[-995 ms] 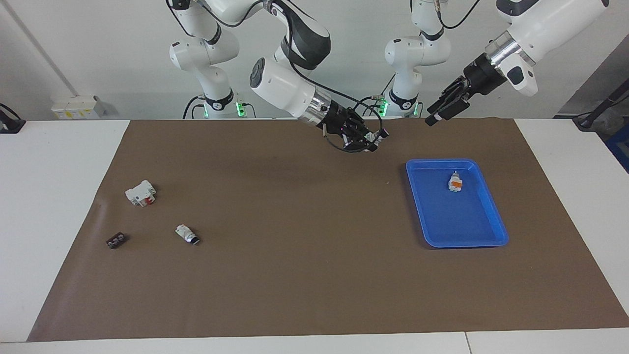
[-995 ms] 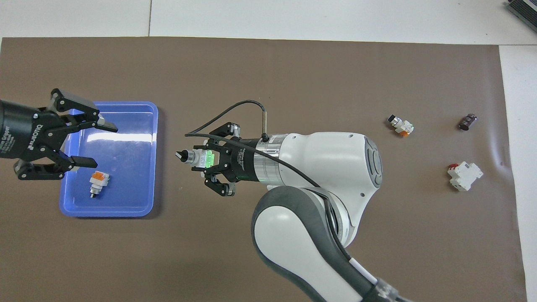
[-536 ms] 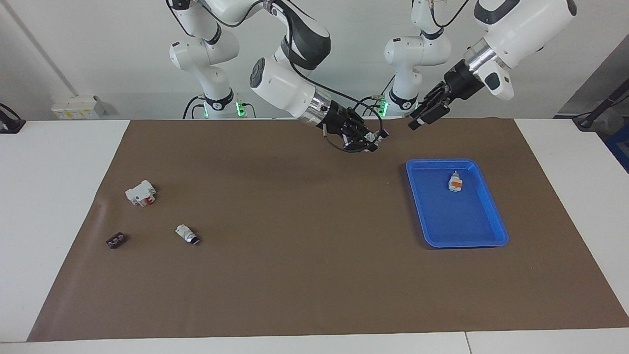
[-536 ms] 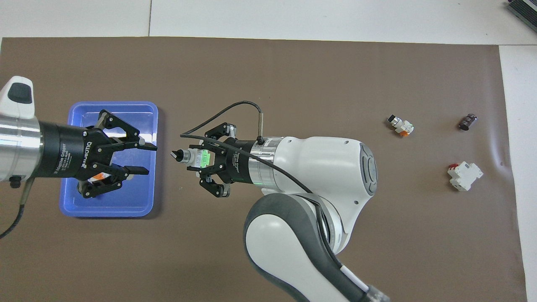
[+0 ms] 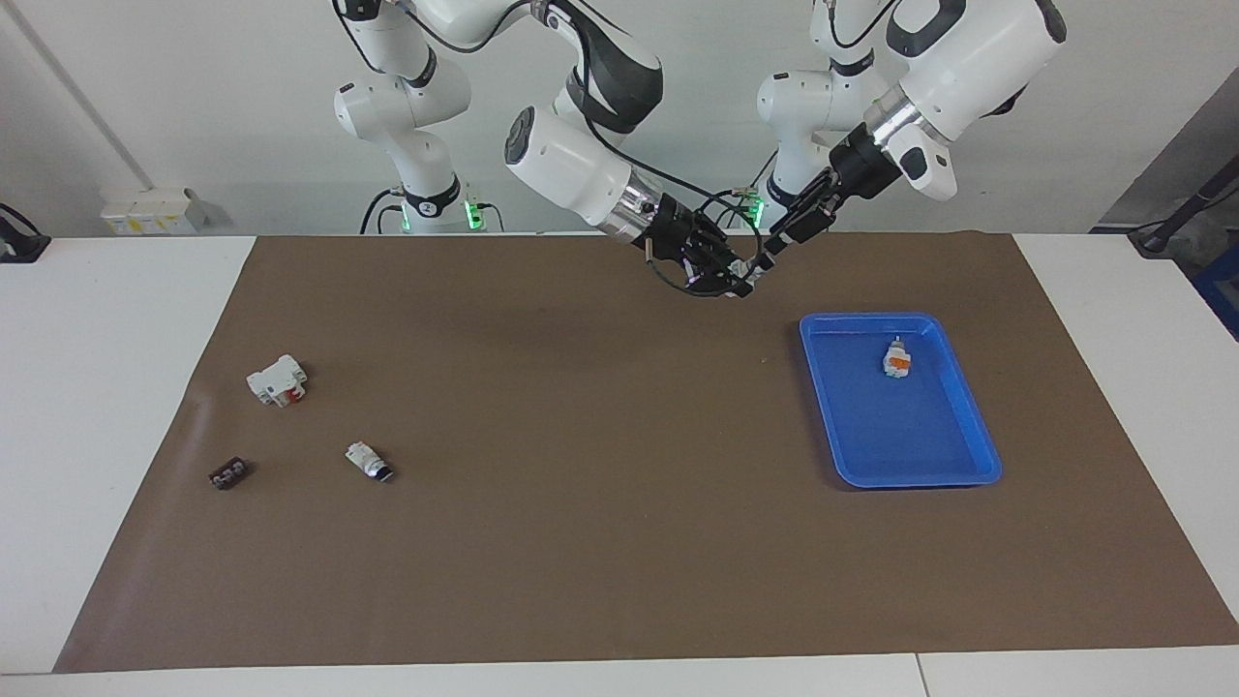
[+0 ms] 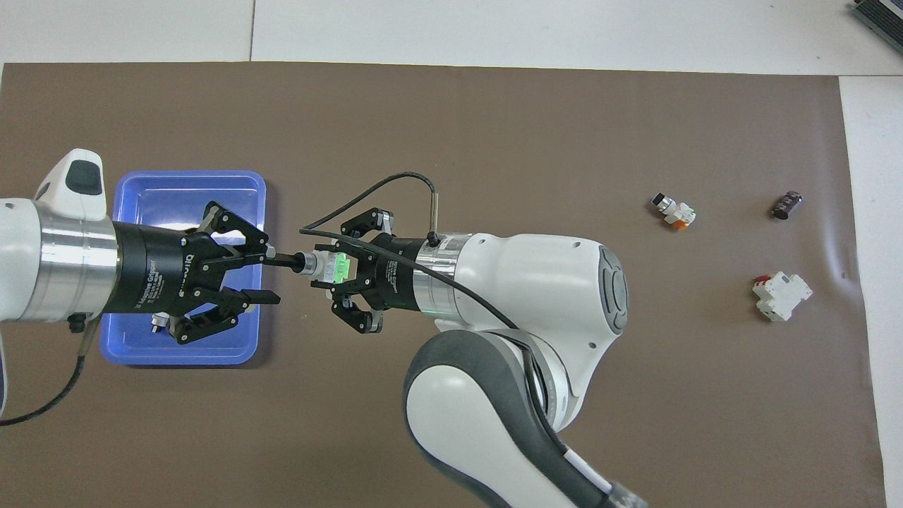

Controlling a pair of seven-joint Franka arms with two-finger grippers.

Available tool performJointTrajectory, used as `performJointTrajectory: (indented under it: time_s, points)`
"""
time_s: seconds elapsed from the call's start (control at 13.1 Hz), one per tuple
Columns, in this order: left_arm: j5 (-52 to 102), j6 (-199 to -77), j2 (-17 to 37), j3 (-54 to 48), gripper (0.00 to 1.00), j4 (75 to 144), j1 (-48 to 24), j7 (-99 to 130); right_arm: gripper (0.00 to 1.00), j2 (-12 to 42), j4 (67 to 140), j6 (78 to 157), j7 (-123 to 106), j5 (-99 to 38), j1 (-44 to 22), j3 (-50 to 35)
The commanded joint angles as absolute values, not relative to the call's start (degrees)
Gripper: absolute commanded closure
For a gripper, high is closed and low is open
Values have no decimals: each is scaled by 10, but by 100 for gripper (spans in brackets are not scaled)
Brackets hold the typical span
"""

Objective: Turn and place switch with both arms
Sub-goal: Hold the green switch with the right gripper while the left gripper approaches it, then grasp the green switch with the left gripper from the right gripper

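My right gripper point(image 6: 326, 268) is shut on the switch point(image 6: 340, 267), a white piece with its green face up and its black knob pointing toward the left arm's end of the table. It holds the switch in the air over the brown mat beside the blue tray point(image 6: 190, 185). In the facing view the right gripper point(image 5: 728, 274) and the left gripper point(image 5: 774, 247) meet tip to tip. My left gripper point(image 6: 282, 279) is open over the tray's edge. One of its fingers point(image 6: 282, 260) reaches the knob and the other stands apart below it.
A white piece with an orange patch point(image 5: 897, 361) lies in the blue tray point(image 5: 900, 455). Toward the right arm's end lie a white-and-black piece point(image 6: 674, 210), a white block with red point(image 6: 781, 296) and a small dark part point(image 6: 786, 204).
My left gripper has come down from over the tray toward the right gripper, up to the switch's knob end. The right gripper has shifted slightly toward it, still holding the switch.
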State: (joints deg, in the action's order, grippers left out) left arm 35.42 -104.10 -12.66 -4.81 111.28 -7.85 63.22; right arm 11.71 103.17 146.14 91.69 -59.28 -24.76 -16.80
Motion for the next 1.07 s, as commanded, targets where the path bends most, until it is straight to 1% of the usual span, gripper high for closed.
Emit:
performJointTrajectory:
  time_s: [0.0,0.38,1.0]
  points:
    - [364,-1070,-148,-43,56,1137,-93,635,100,125,1020,1470,932,-583,-248,-171]
    - [364,-1128,-144,-43,57,1157,-112,628,100,125,1020,1471,932,-583,-248,-171]
    - [364,-1125,-143,-42,61,1158,-105,570,100,127,1020,1472,928,-583,-248,-171]
